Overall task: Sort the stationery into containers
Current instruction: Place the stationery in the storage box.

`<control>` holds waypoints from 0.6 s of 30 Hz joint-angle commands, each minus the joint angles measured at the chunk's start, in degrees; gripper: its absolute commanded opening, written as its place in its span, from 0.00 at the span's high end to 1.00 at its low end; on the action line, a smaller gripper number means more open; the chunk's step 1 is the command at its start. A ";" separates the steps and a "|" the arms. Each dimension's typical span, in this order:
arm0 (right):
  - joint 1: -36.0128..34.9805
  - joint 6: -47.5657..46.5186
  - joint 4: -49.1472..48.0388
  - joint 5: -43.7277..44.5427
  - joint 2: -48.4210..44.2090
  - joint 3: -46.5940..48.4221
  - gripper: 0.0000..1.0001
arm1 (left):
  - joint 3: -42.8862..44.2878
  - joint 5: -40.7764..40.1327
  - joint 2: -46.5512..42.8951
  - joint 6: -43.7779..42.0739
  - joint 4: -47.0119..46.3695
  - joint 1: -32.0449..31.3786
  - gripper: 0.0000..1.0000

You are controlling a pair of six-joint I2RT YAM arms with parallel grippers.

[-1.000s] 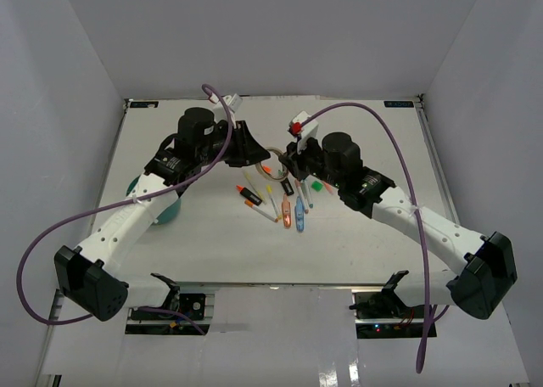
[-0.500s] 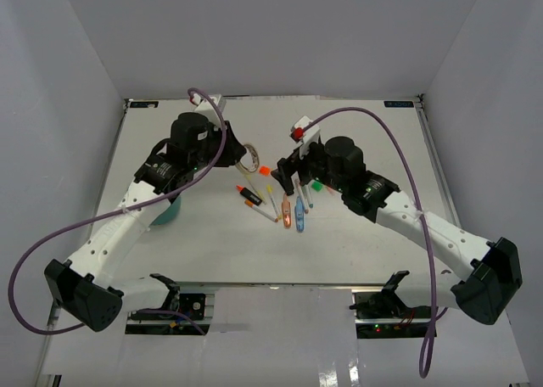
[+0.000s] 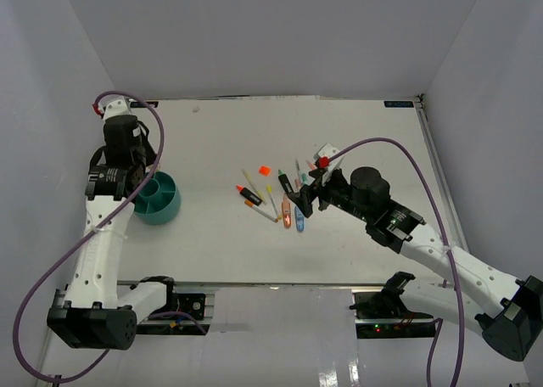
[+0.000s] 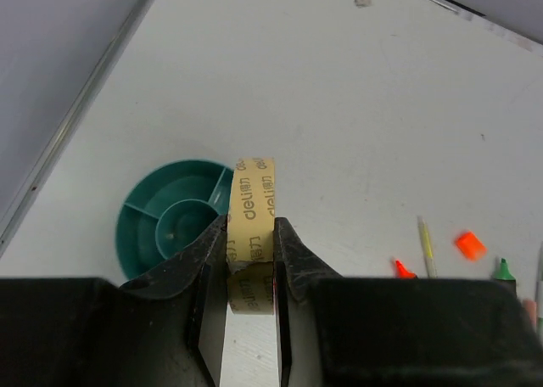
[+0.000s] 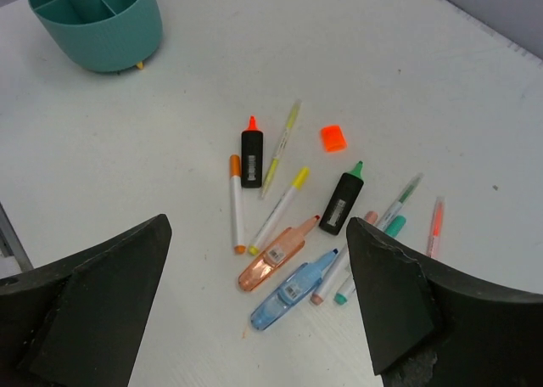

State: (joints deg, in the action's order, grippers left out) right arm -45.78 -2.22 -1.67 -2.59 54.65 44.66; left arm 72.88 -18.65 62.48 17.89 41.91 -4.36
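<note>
Our left end effector [image 4: 251, 247] is clenched on one tan tape loop [image 4: 254, 187]. It pinches the loop by its flat sides, standing on edge, over the right rim of the one round teal plastic tub with inner dividers [image 4: 129, 234], which is near the white counter's [image 4: 339, 107] left edge. Our right end effector [image 5: 256, 234] is released and hovers over the scattered pile. There we count two short black markers [image 5: 251, 159] with their caps pointing away, seven thin pens [image 5: 278, 209] mostly lying along one diagonal, two translucent dispensers [image 5: 276, 255], one orange and one blue, and one small orange square [image 5: 333, 137].
</note>
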 commanded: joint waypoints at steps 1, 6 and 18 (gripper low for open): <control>-0.19 1.25 -4.13 -0.84 -2.09 -2.39 0.10 | -0.63 -4.19 -2.45 1.44 3.70 4.25 0.93; -0.19 3.26 -1.23 -1.80 -2.27 -3.00 0.10 | -3.53 -3.41 -3.41 5.31 4.58 11.56 0.96; -0.10 2.92 -1.31 -2.86 -3.94 -5.20 0.10 | -6.53 1.25 -0.08 2.87 -0.59 18.42 0.98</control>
State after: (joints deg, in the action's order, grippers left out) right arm -45.78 0.45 -1.37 -4.34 52.10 39.79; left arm 65.52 -18.96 61.67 22.96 44.49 13.23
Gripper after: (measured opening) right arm 0.903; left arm 0.324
